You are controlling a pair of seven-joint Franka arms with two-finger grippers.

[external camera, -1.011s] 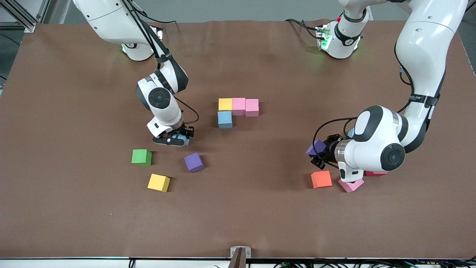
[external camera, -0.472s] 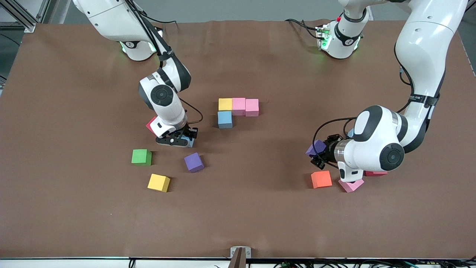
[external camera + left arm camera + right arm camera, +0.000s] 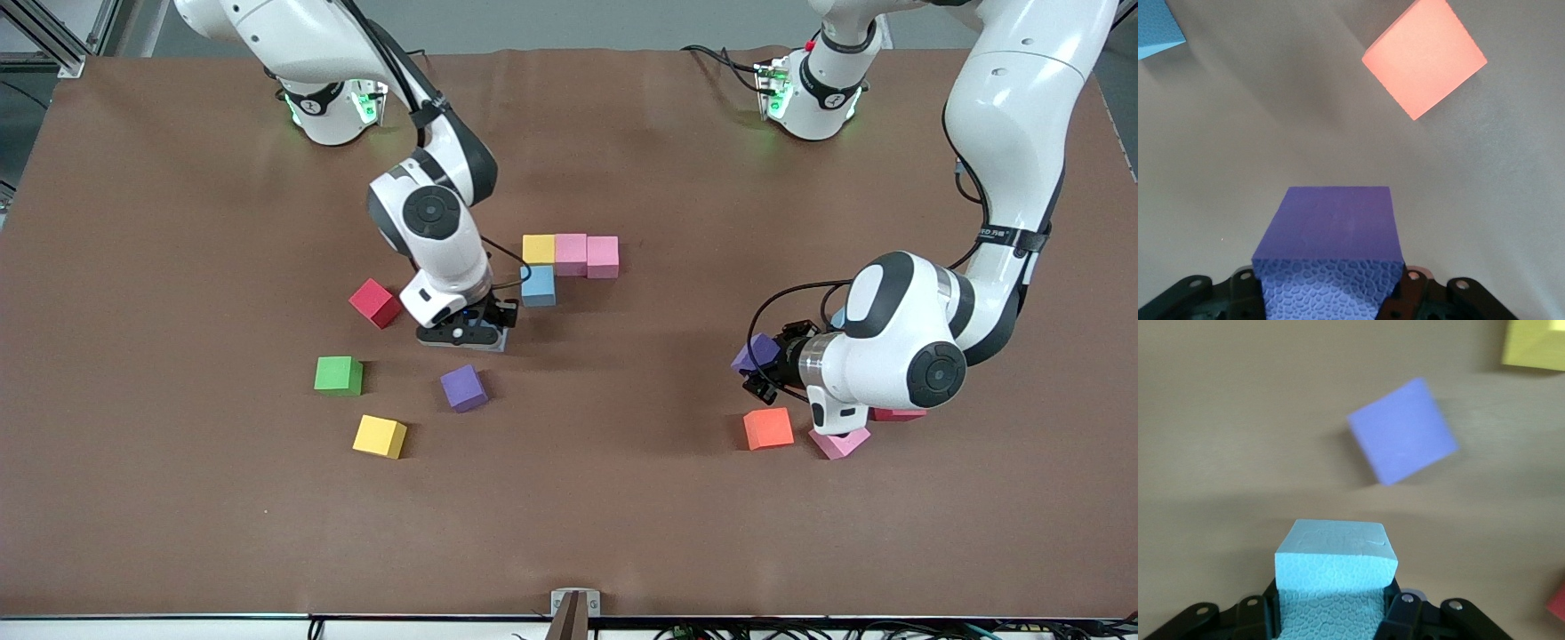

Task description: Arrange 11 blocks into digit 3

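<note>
"Blue foam was what the right gripper (image 3: 464,336) had pinched," said the first observer. "Its fingers were pressed onto the held light blue cube (image 3: 1335,567), low over the mat (image 3: 622,498) between the started figure (image 3: 570,260) and the loose purple cube (image 3: 463,388)."

"And the figure?" asked the second.

"A yellow cube (image 3: 538,249) and two pink cubes (image 3: 570,253) touched in a row, with the placed light blue cube (image 3: 538,286) touching the yellow one on its side nearer the front camera. He judged that the held cube belonged against that blue one, carrying the column on toward the camera."

"How should it have gone down?"

"Squarely, he thought. The arm would have needed to turn the cube's faces parallel to the row, lower it flat, and slide it in gently until the faces met. Foam gives, so a hard push could have shoved the whole row askew. The fingers should have parted only once the cube sat on the mat."

"And the left gripper (image 3: 763,369)?"

"It waited toward its own end of the table, clamped on a purple cube (image 3: 1328,233) above the mat, near an orange cube (image 3: 768,428)."
</note>
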